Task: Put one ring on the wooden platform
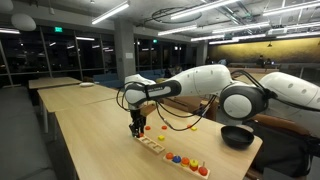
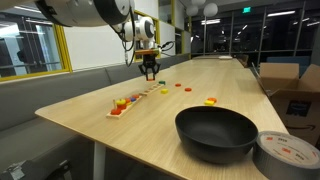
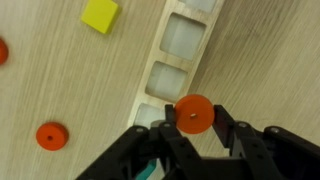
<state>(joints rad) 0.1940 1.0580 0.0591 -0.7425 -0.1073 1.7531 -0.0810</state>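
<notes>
My gripper is shut on a small flat orange ring, pinched at its edges between the two black fingers. It hangs just above a narrow light-wood strip with a row of square recesses, over that strip's right edge. In both exterior views the gripper hovers over one end of the wooden platform. Orange, yellow and red pieces sit on a separate board beyond its other end.
Two more orange rings and a yellow block lie on the table beside the strip. A black bowl, a tape roll, a cardboard box and loose pieces are nearby.
</notes>
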